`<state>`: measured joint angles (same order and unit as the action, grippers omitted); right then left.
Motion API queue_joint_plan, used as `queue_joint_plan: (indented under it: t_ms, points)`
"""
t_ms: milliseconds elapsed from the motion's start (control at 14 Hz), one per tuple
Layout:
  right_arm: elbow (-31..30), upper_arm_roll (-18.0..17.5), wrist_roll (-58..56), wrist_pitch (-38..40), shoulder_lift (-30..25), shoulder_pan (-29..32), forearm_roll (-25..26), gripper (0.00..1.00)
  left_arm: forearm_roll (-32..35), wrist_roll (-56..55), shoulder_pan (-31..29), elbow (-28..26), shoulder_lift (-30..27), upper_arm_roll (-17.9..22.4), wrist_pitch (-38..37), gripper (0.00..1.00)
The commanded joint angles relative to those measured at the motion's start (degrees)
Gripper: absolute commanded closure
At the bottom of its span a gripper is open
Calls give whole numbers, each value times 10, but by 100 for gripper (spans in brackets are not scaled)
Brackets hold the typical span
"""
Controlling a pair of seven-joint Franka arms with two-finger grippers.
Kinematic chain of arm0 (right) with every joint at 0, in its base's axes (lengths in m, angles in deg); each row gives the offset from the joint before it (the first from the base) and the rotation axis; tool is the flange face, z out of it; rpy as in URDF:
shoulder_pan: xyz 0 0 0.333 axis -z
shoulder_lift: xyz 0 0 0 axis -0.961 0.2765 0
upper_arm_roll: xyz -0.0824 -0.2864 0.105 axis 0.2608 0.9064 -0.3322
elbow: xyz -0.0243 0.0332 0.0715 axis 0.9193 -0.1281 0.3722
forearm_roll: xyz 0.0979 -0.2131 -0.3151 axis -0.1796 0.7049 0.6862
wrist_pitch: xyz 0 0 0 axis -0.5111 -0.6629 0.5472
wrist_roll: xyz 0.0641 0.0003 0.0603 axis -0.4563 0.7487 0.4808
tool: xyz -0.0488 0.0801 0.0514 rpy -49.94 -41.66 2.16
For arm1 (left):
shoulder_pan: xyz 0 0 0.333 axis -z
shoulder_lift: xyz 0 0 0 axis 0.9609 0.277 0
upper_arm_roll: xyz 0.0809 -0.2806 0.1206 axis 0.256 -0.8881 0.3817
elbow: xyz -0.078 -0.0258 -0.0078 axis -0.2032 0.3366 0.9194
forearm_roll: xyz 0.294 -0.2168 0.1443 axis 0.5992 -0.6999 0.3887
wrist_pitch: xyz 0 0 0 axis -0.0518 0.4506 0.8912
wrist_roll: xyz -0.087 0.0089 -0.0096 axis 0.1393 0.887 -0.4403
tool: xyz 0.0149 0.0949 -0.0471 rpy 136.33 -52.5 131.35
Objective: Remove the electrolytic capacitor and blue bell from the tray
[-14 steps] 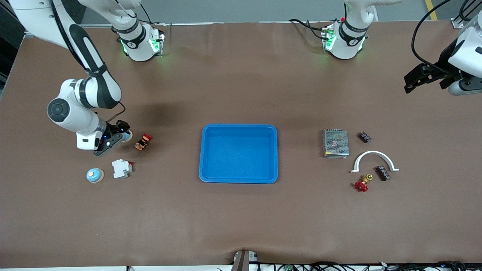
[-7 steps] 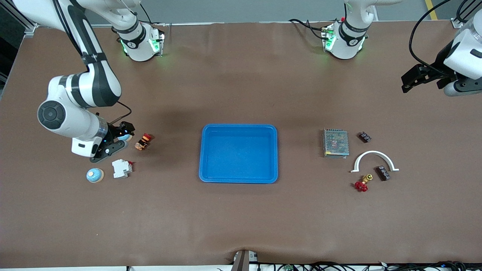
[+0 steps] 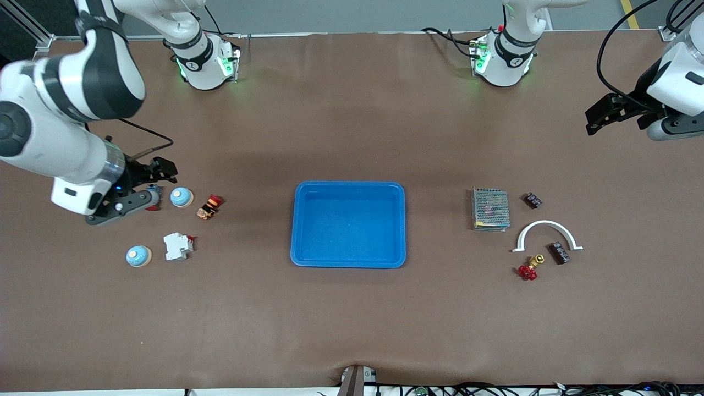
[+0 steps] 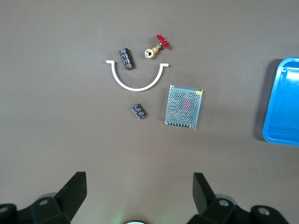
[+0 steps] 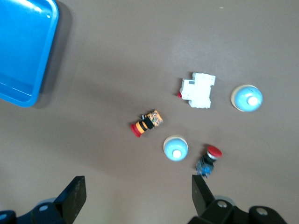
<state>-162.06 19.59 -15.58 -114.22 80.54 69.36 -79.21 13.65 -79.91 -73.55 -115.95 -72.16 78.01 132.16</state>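
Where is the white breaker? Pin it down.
In the front view, the white breaker lies at the right arm's end of the table, beside a blue bell and nearer the camera than the second bell.

No readable text, brand, number or sign shows in any view. The mesh-covered power supply (image 4: pixel 183 107) carries a small yellow sticker at one corner, but its print is too small to make out.
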Motion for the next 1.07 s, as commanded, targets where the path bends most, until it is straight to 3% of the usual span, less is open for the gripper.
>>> queue_joint_plan:
  t_ms: [0, 214, 643, 857, 1000]
  points:
    - [66, 1, 36, 60, 6, -4, 25, 0, -12, 9, 2, -10, -16, 3, -5, 0]
    - [104, 6, 69, 89, 6, 4, 42, 0, -11, 13, -1, -11, -16, 3, -5, 0]
    - [117, 13, 66, 81, -6, 80, 9, 0, -11, 11, -2, -10, -16, 3, -4, 0]
    - [101, 14, 66, 79, -12, 96, -13, 0, -10, 11, -2, -10, -14, 4, -4, 0]
    - [54, 14, 73, 50, -47, 97, -26, 0, -9, 11, -2, -10, -14, 4, -4, 0]
